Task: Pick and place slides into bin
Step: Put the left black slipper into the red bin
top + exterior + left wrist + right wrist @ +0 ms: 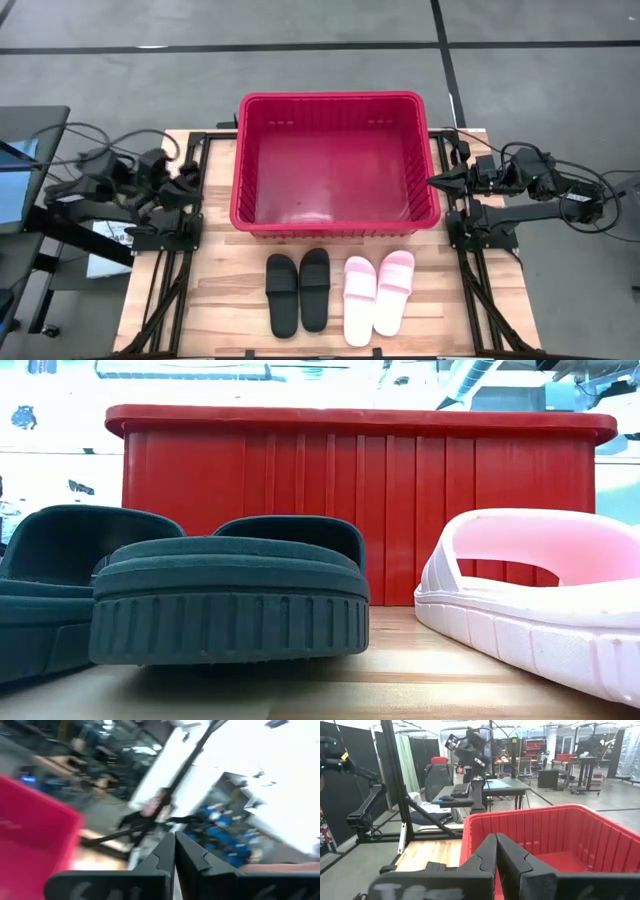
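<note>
A red bin stands at the table's far middle, nothing in it. In front of it lie a black pair of slides and a pale pink pair, soles flat on the wood, side by side; both show close in the low view, black and pink. My left gripper is shut and empty at the table's left edge, beside the bin. My right gripper is shut and empty at the right edge, its fingertips pointing at the bin's wall.
Black frame rails run along both table sides. Bare wood lies left of the black slides and right of the pink ones. A desk with a keyboard stands off the table's left.
</note>
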